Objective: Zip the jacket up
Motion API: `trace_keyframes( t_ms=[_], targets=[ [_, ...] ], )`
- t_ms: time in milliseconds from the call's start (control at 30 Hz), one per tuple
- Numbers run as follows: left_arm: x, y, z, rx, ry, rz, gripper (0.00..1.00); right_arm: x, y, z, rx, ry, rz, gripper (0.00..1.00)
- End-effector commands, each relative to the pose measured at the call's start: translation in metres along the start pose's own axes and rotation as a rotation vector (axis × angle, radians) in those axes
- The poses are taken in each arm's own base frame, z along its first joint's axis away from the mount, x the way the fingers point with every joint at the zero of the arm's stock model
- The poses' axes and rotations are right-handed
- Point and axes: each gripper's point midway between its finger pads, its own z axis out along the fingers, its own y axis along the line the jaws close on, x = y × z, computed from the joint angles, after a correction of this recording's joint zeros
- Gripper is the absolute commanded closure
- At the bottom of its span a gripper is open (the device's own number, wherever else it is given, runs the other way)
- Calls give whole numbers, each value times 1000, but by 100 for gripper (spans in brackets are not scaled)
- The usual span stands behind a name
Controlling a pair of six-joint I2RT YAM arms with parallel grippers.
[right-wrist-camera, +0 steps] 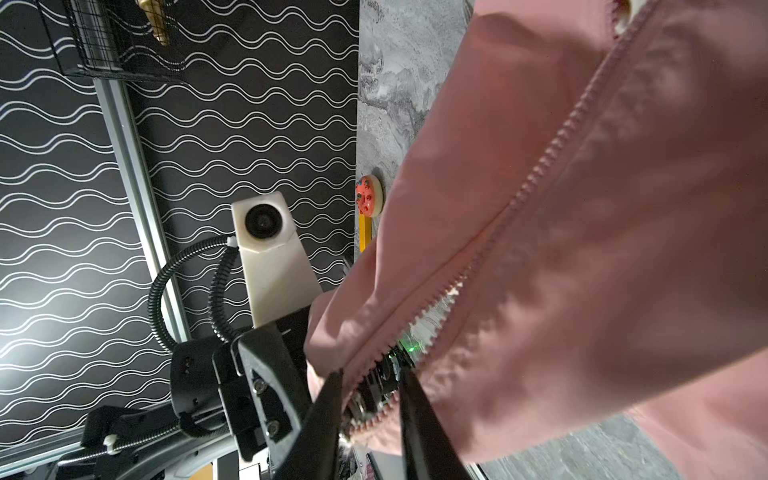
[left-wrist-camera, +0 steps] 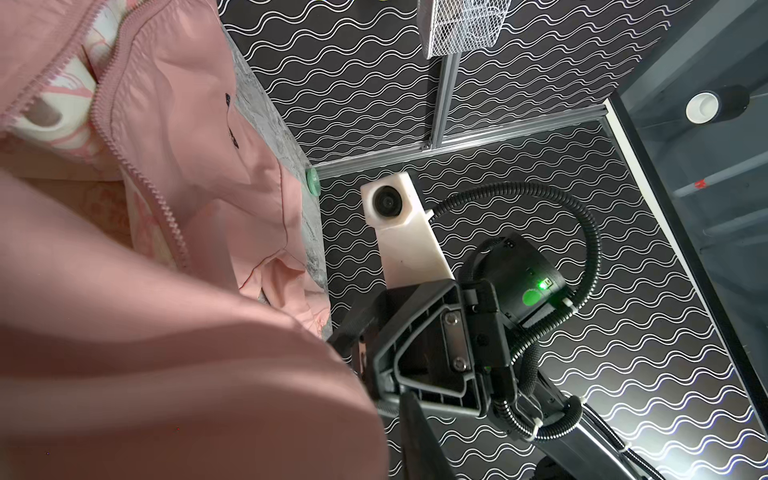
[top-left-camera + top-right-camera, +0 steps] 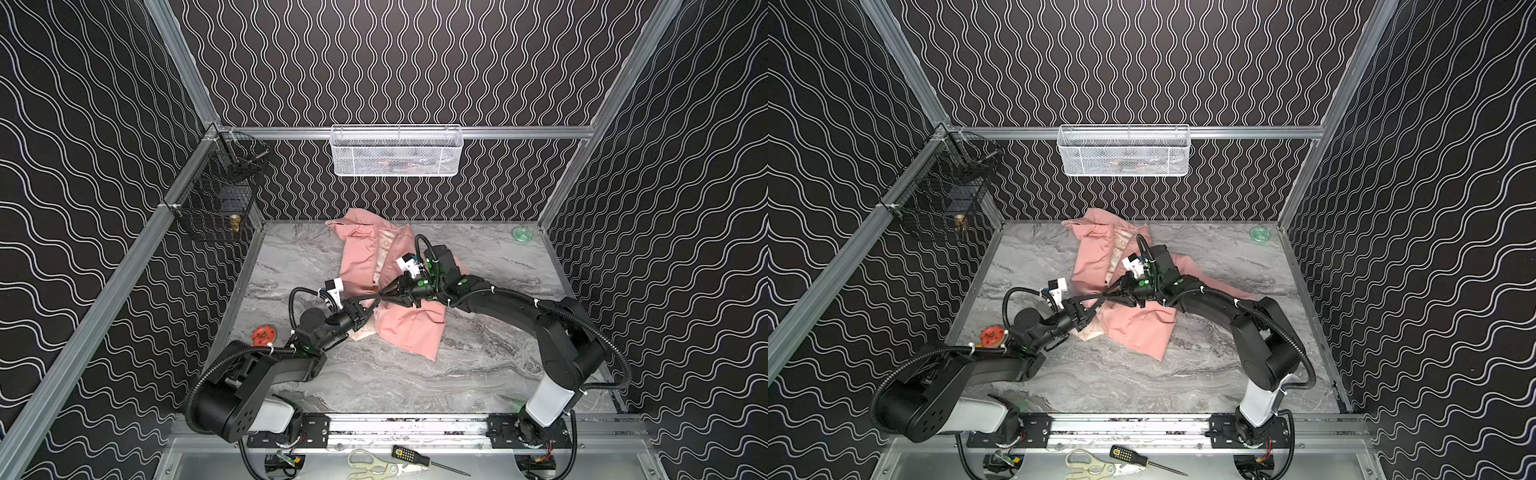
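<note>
**A:** Start wide. Where does the jacket sit?

**B:** On the grey marbled bench [image 3: 415, 374], toward the back wall. The jacket [image 3: 361, 257] lies crumpled and open. Its cream lining [image 3: 380, 259] shows between the two pink panels, and its near end is held up off the bench.

**A:** And the arms?

**B:** The left arm [image 3: 266, 374] reaches in from the near left and the right arm [image 3: 519, 303] from the right. They meet almost tip to tip at the jacket's near end, so neither is the nearer one.

**A:** Fingers?

**B:** The right fingers [image 1: 419, 428] stand narrow with the bottom of the zipper [image 1: 552, 145] between them, gripping the jacket there. One of the left fingers [image 2: 419, 449] shows in the wrist view, and the other is under pink cloth. In both top views they taper together at the hem, so I read them as pinching the jacket too.

**A:** What does the coming move hinge on?

**B:** The zipper's long axis. From the fingers it runs away toward the back wall and the collar, and the two rows of teeth spread apart as they go. I'd judge the bottom ends need mating first, then a pull along that line. I can't pick out the slider.
</note>
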Motion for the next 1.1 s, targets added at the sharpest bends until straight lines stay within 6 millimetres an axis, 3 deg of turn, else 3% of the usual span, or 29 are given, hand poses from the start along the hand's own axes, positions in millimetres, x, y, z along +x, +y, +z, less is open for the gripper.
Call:
trace_keyframes(
  t_ms=[0,633,1067],
  targets=[
    [0,-19,0,77,8,18,77,-1,9,2,-46,2,-20,76],
    [-2,-16,-3,58,-14,21,71,7,14,-1,-54,15,-31,89],
    [-4,-17,-1,63,-20,18,70,12,23,-3,-96,40,-54,90]
  ],
)
